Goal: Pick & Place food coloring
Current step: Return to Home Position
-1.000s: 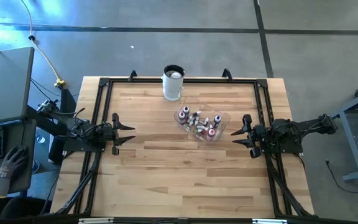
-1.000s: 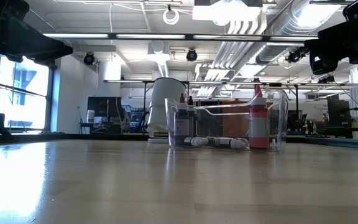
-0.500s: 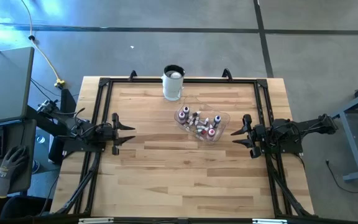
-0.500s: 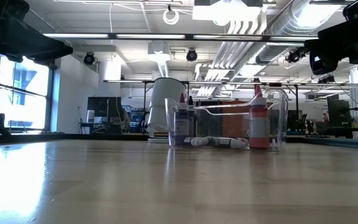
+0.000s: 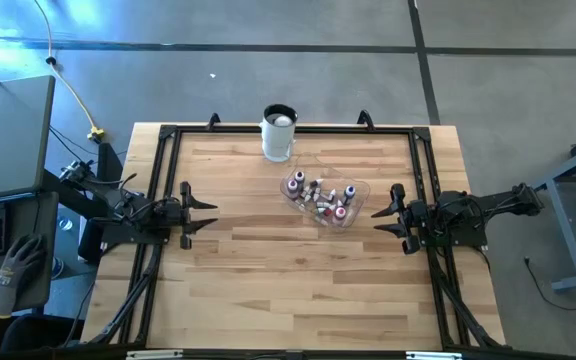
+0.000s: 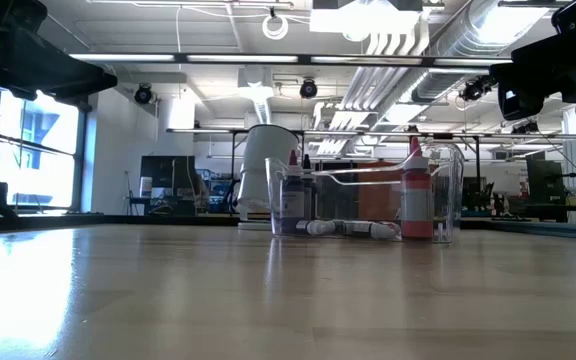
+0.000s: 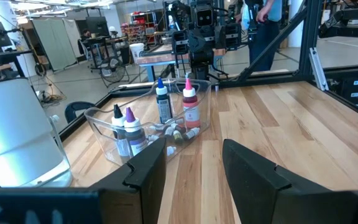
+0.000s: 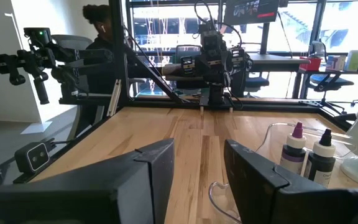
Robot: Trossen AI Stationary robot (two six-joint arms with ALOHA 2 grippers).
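Evidently little is left to do. At the table's (image 5: pixel 268 290) left side the left gripper (image 5: pixel 212 214) sits parked, fingers spread and empty, pointing inward, its arm folded low. Toward the far edge the bottles (image 5: pixel 320 197) stand and lie together inside the bowl (image 5: pixel 362 187), just beside the cup (image 5: pixel 279 133); none shows loose on the wood, which would explain the idle arms. The right gripper (image 5: pixel 376 220) mirrors this at the right side, fingers likewise apart, near the bowl without touching.
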